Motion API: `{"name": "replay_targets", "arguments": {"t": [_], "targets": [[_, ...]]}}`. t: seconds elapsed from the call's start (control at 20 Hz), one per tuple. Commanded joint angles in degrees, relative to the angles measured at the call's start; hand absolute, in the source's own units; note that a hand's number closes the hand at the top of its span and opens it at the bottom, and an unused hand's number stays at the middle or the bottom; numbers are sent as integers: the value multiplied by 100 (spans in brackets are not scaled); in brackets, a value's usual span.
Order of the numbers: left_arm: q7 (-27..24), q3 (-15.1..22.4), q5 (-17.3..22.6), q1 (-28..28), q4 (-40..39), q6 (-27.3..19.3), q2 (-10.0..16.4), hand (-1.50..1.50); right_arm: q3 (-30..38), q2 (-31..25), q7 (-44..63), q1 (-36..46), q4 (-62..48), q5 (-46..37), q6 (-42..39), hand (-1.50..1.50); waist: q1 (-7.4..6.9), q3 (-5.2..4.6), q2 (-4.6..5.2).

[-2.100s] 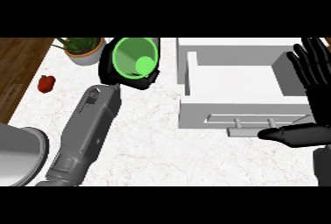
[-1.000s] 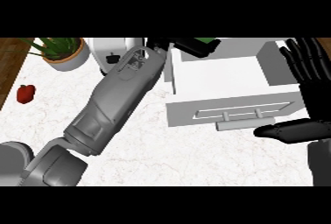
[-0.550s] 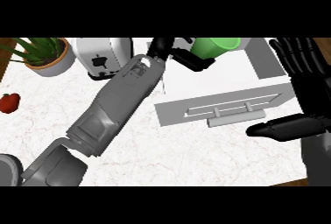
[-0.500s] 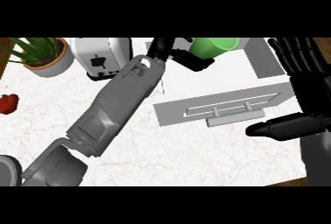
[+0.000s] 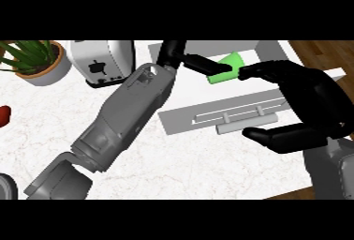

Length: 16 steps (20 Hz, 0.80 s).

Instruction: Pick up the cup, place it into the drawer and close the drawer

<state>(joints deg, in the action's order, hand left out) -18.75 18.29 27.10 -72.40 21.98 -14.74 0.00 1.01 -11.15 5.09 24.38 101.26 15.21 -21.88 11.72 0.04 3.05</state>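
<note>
Cup (image 5: 233, 61) half hidden, let go by left hand (image 5: 197, 62) | apparently in drawer (image 5: 204, 115) | right hand (image 5: 318, 96) bent over drawer front

**White marble counter, four things on it**

The counter (image 5: 207, 164) carries a white toaster (image 5: 104, 58) at its far edge. A potted plant (image 5: 38, 63) stands just left of the toaster. A small red object (image 5: 3, 116) and a grey rounded object (image 5: 5, 187) lie well nearer, left.
</note>
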Motion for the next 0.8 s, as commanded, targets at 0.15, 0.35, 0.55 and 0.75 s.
{"name": "replay_targets", "arguments": {"t": [0.15, 0.35, 0.55, 0.75], "targets": [[-799, -191, 769, 179, 313, -143, 0, -150, -694, -468, 575, -41, -23, 435, -1137, 150, -181, -11, -104], [-870, -218, 917, -12, 233, -221, 0, -150, -1071, -1028, 760, -355, 25, -168, -1631, 150, -453, -5, -173], [-949, -355, 1037, -128, -9, -411, 0, -150, -1222, -1271, 764, -456, 367, -1291, -1373, -150, -617, -3, -206], [-1160, -442, 1081, 152, -13, -160, 0, -150, -1643, -1088, 168, -871, -38, -2803, -762, -150, -952, 1, -218]]}}
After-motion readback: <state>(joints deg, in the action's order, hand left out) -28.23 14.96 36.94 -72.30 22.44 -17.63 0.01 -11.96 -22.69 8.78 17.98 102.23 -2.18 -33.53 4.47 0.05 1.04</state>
